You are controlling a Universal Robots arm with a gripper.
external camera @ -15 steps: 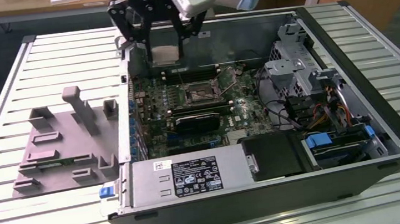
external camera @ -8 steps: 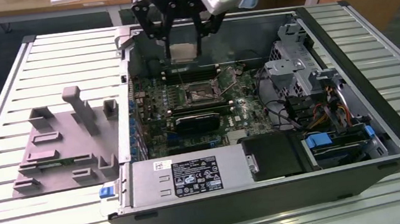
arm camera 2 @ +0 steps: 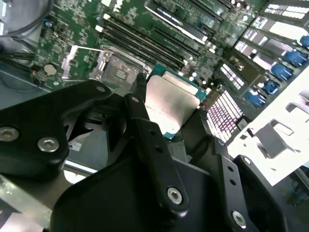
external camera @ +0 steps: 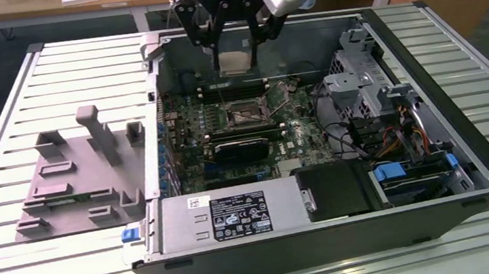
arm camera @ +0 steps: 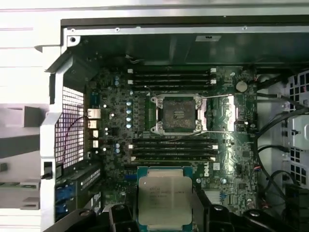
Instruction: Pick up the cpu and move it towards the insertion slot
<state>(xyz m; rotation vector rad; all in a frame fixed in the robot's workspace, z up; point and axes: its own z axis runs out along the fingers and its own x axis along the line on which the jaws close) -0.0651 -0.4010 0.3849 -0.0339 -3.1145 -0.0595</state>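
The cpu (external camera: 235,63), a flat square chip with a silvery top and thin green rim, hangs in the air above the motherboard inside the open computer case. My gripper (external camera: 236,57) is shut on it, one black finger on each side edge. In both wrist views the cpu (arm camera 2: 170,102) (arm camera: 164,200) sits between the black fingers (arm camera 2: 145,113). The insertion slot (external camera: 244,112), a square socket with a shiny metal frame and dark centre, lies open on the board below the chip. The insertion slot (arm camera: 176,114) has its load plate swung aside, and the cpu is off to one side of it, apart from it.
Long black memory slots (arm camera: 171,77) flank the socket. A black rectangular component (external camera: 241,147) sits nearer the power supply (external camera: 226,217). The drive cage (external camera: 371,86) and cables fill the exterior view's right of the case. Grey plastic blocks (external camera: 76,175) stand outside, on the left.
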